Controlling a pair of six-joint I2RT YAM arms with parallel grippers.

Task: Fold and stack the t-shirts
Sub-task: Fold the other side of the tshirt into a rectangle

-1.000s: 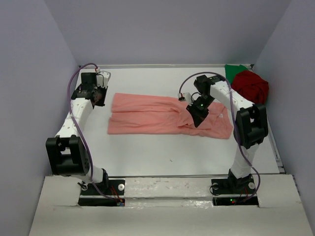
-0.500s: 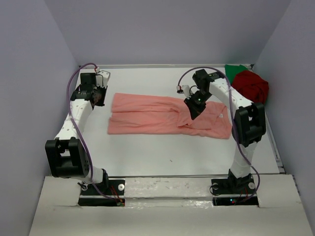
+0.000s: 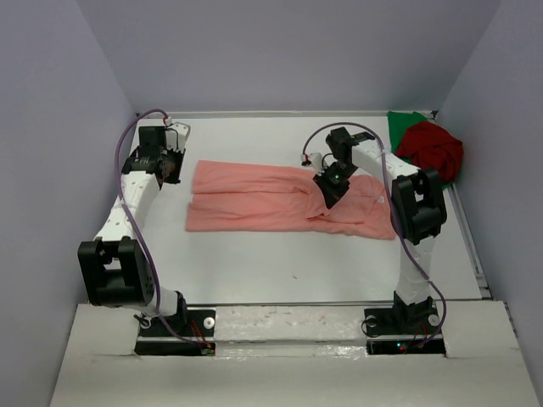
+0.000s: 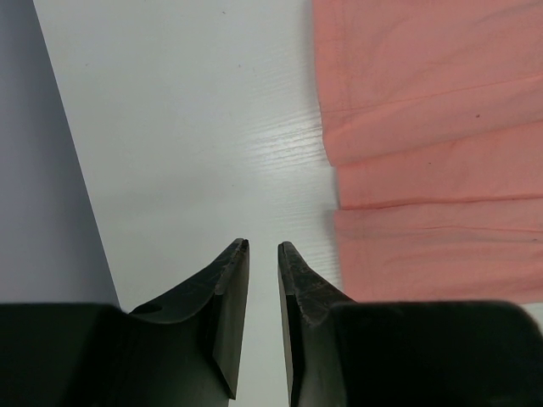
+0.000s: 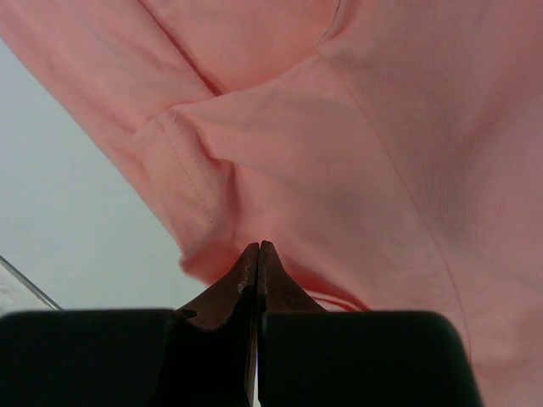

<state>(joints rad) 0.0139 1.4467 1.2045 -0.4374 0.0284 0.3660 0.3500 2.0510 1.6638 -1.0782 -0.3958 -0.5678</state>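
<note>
right jaws: closed tip to tip, pinching a raised fold of the salmon-pink t-shirt toward its right end, just beside a stitched sleeve hem.
left jaws: parted by a narrow gap and holding nothing; they hung over the bare counter just beside the left end of the salmon-pink t-shirt, not touching the cloth.
salmon-pink t-shirt: lay on the counter, stretched left to right. Its left end showed several flat layered bands, and its right end was rumpled, with creases running in toward the right jaws.
right arm: reached from the near side across the right end of the salmon-pink t-shirt.
left arm: stood off the left end of the salmon-pink t-shirt, clear of the cloth.
dark red t-shirt: a crumpled heap beyond the far right corner of the salmon-pink t-shirt, apart from it.
green t-shirt: farther off the same corner of the salmon-pink t-shirt, touching the dark red t-shirt and partly hidden by it.
</note>
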